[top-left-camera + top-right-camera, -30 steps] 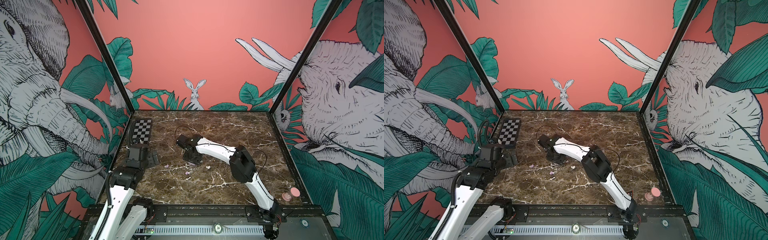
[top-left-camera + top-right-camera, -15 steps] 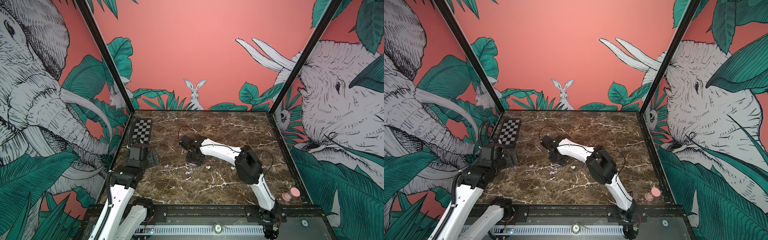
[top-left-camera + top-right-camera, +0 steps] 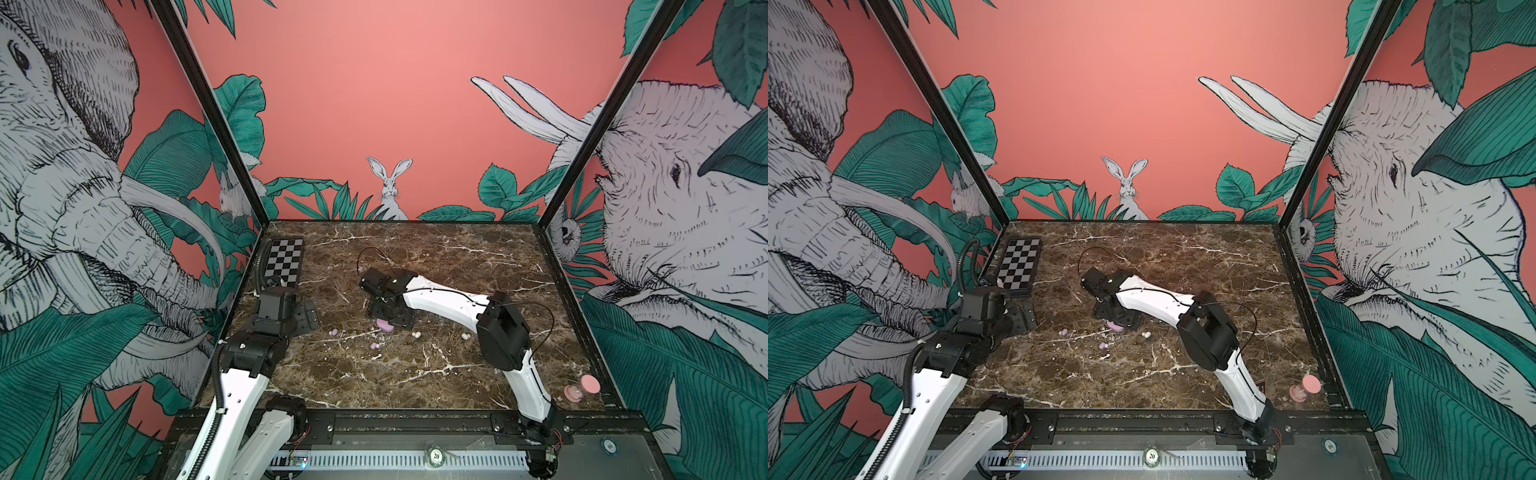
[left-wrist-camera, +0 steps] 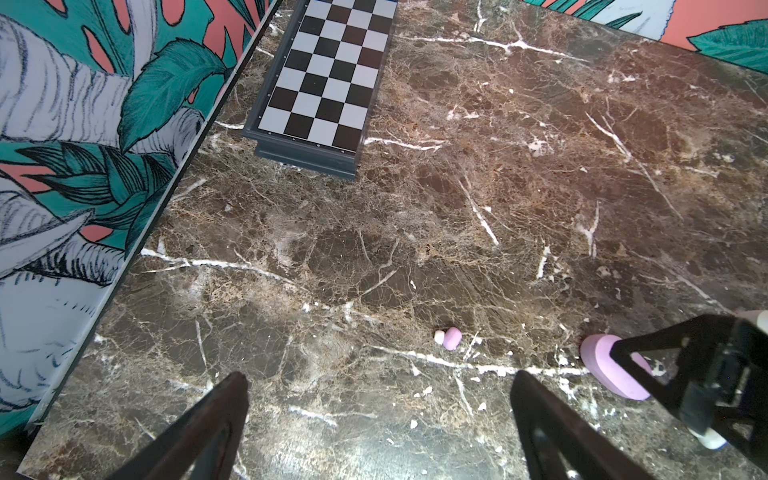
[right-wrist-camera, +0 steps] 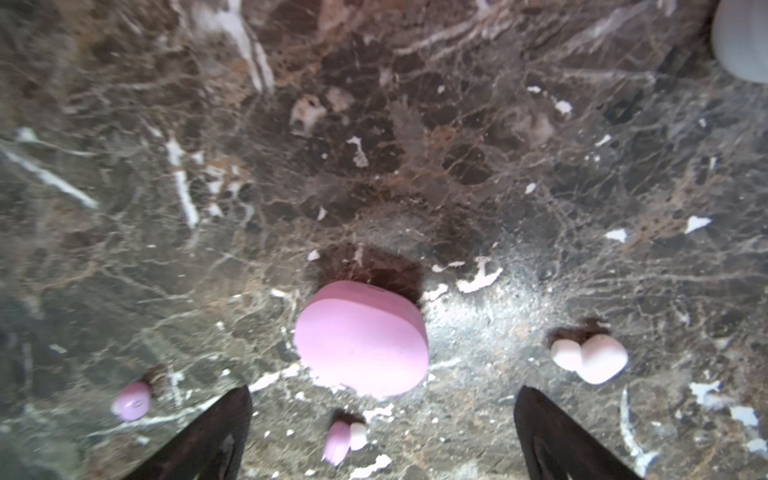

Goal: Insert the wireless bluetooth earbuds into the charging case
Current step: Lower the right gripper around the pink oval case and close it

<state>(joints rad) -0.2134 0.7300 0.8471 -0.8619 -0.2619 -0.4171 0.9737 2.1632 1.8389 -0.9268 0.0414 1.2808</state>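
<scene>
Earbuds point(image 3: 374, 345) number four, two lilac, two white, near one lilac case point(image 5: 361, 336); left tool point(image 4: 379, 376) and right tool point(image 5: 383, 390) gape wide.

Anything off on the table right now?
Nothing damaged. The earbuds lie scattered loose on the marble table near the lilac case, which looks closed under the open right tool. A pink spool-shaped thing sits alone at the near right corner, unrelated to the task.

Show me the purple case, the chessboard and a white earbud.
purple case point(image 5: 361, 338): right wrist view, its top face.
chessboard point(image 4: 328, 70): left wrist view, middle squares.
white earbud point(image 5: 604, 361): right wrist view, its rounded body.
</scene>
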